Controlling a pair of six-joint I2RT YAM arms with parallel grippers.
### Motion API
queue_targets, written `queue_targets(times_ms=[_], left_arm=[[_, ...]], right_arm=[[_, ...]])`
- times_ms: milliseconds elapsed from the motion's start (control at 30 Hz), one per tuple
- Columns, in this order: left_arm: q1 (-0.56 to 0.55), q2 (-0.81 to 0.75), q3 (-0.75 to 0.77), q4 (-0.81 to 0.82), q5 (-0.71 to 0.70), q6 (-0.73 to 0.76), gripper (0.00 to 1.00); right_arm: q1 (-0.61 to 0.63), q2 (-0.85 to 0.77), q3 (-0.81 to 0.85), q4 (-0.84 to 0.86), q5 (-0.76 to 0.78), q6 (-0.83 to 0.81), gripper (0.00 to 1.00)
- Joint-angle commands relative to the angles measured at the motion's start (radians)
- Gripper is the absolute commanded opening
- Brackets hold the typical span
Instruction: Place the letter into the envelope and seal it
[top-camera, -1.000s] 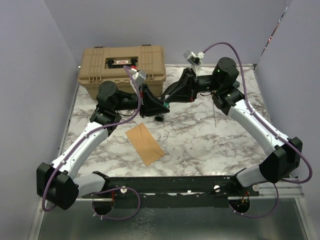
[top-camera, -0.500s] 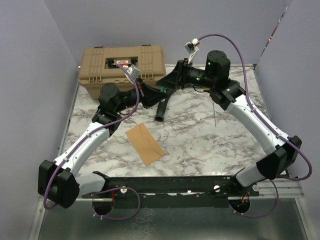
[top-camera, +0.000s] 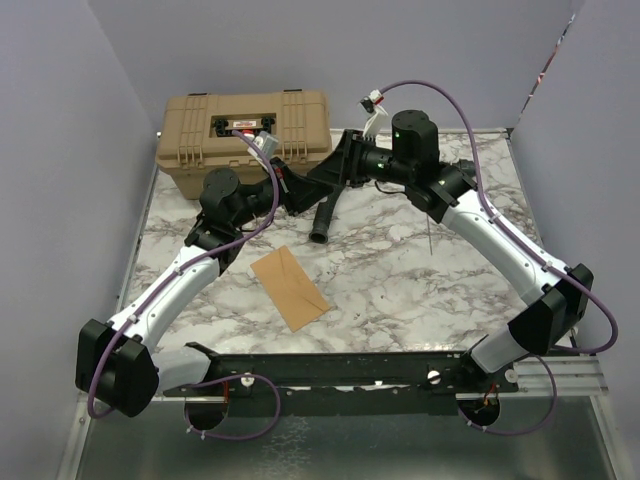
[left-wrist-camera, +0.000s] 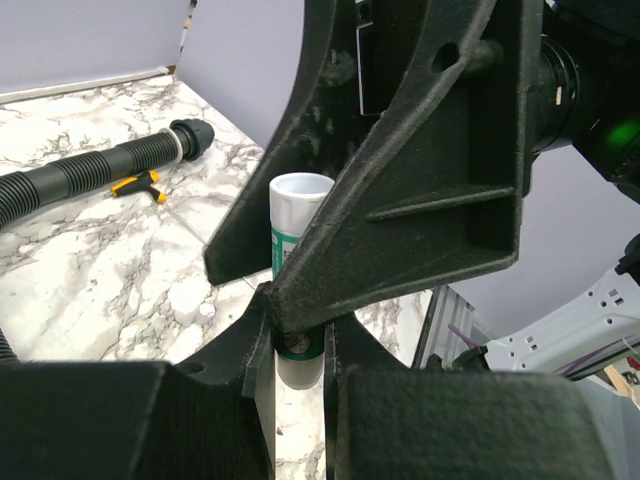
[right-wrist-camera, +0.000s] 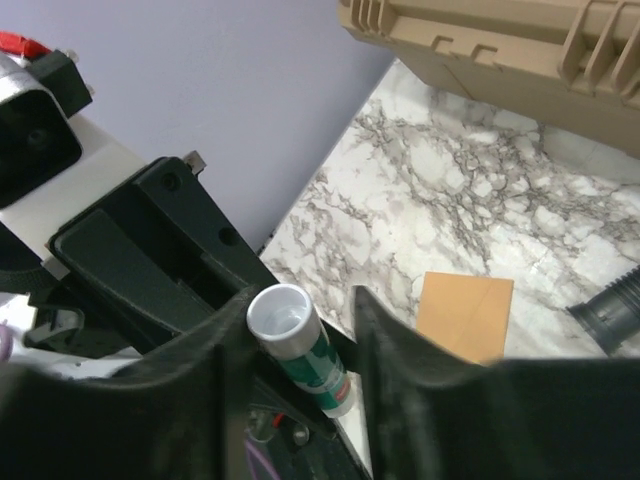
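The orange-tan envelope (top-camera: 290, 287) lies flat on the marble table in front of the left arm, and one corner (right-wrist-camera: 465, 315) shows in the right wrist view. The letter is not in view. My left gripper (top-camera: 298, 192) is raised over the back middle of the table. It is shut on the lower part of a white glue stick with a green label (left-wrist-camera: 300, 215). My right gripper (top-camera: 326, 172) meets it from the right. Its open jaws (right-wrist-camera: 300, 305) straddle the stick's white top end (right-wrist-camera: 285, 315); one finger touches the tube, the other stands apart.
A tan toolbox (top-camera: 245, 135) stands at the back left. A black corrugated hose (top-camera: 322, 215) lies under the two grippers. A yellow-handled screwdriver (left-wrist-camera: 140, 185) lies beside the hose end. A small pale round piece (left-wrist-camera: 206, 312) sits on the marble.
The right gripper has turned at the left gripper, and its jaws have opened around the glue stick's top. The left gripper has shifted, still gripping the stick. The envelope has not moved.
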Motion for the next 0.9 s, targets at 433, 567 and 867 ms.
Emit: queue_targets(times_ms=[433,567,867], left_arm=[[-0.002,-0.024,0.009,-0.147,0.012,0.114,0.00],[-0.003,-0.022,0.014,-0.155,0.005,0.117,0.00],[-0.002,-0.022,0.024,-0.160,-0.005,0.123,0.00]], right_arm=[[-0.002,0.030,0.076,-0.080,0.058,-0.012,0.55],[-0.001,0.056,0.101,-0.089,-0.003,-0.019,0.54],[-0.001,0.085,0.112,-0.117,-0.070,-0.017,0.39]])
